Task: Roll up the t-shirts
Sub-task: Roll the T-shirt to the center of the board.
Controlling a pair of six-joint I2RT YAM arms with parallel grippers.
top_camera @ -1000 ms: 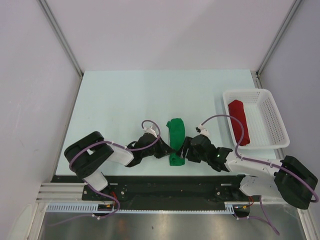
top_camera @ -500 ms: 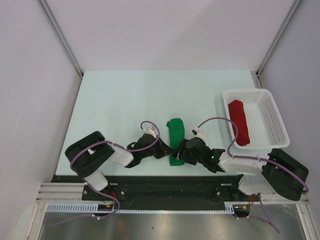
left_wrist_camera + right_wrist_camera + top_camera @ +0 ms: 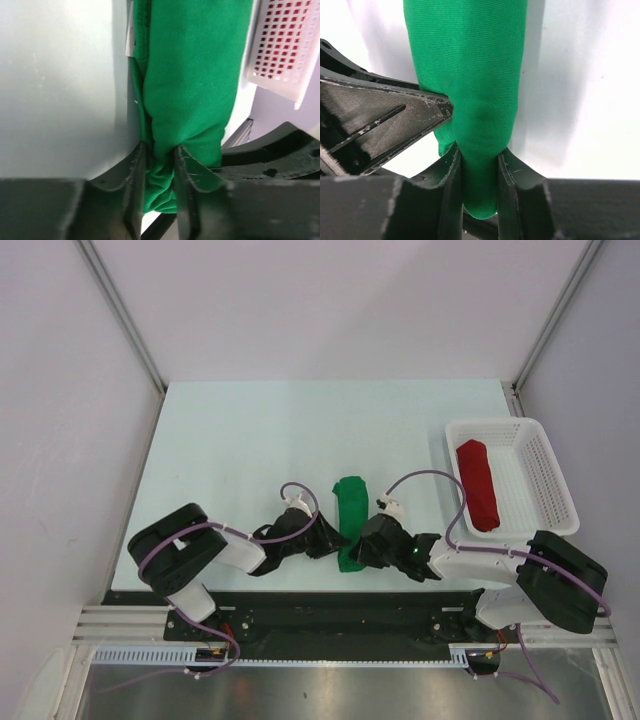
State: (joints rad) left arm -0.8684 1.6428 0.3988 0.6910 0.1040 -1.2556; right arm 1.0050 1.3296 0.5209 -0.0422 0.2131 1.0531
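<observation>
Rolled green t-shirt, lower centre, lying lengthwise up the frame.
The left tool and right tool both clamp its lower end from opposite sides.

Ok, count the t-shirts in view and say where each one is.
2. The green t-shirt lies rolled at the near edge of the table. The red t-shirt lies rolled in the white basket at the right. None looks hidden.

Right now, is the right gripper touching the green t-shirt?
Touching. The right wrist view shows the green t-shirt squeezed narrow between the two fingers of the right gripper, with cloth pressed against both and no gap.
</observation>
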